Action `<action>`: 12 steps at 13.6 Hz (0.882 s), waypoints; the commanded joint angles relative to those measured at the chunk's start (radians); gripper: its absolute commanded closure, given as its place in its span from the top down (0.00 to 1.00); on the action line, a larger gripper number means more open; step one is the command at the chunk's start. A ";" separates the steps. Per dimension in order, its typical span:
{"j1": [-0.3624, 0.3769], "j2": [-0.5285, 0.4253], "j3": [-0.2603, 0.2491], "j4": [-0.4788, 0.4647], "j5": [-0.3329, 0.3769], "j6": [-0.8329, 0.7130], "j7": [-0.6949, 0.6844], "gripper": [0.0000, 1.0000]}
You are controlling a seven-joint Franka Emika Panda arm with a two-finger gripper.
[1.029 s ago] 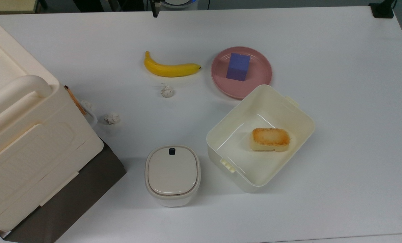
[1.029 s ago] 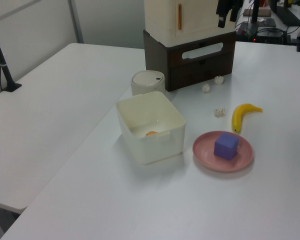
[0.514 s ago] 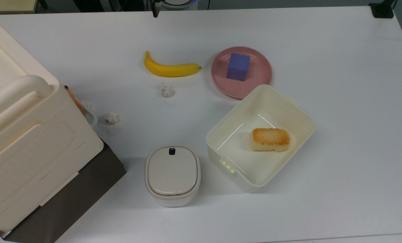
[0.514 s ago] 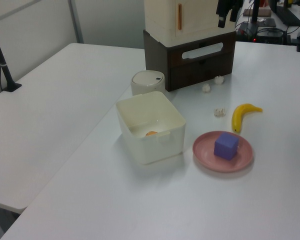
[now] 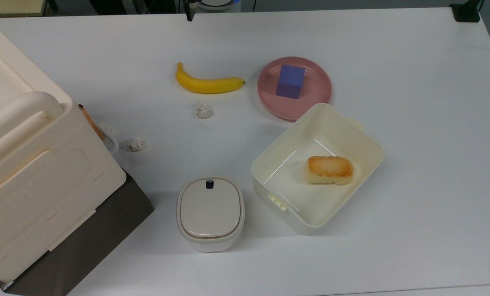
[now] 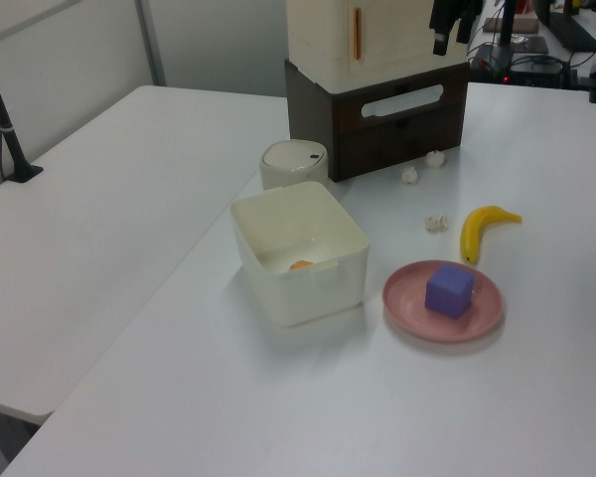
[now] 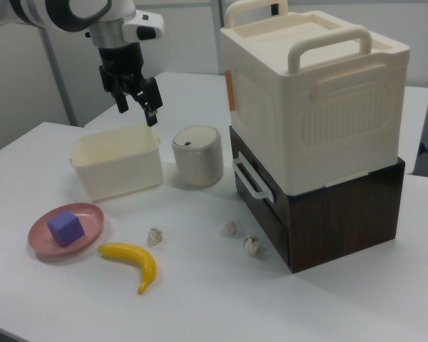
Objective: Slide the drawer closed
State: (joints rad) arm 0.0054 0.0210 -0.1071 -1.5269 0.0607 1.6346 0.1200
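Note:
The dark brown cabinet [image 7: 342,206] stands on the table's corner under a big cream case. Its upper drawer [image 7: 272,182] carries a white loop handle [image 7: 248,178]. In the left view the drawer [image 6: 350,107] front lies close to the cabinet face, with no wooden tray showing. How far it sticks out I cannot tell. My gripper [image 7: 138,105] hangs open and empty high above the table, well away from the handle. It also appears at the top edge of the left view as gripper [image 6: 449,35].
A cream case [image 7: 314,92] sits on the cabinet. On the table are a cream bin [image 5: 269,164] holding bread [image 5: 329,169], a lidded canister [image 5: 210,211], a pink plate [image 5: 269,90] with a blue cube [image 5: 290,81], a banana [image 5: 207,84] and crumpled paper balls [image 5: 203,111].

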 commanded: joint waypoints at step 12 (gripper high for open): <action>0.008 -0.015 -0.016 -0.002 -0.006 -0.015 0.047 1.00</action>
State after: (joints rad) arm 0.0050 0.0210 -0.1087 -1.5269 0.0607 1.6346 0.1394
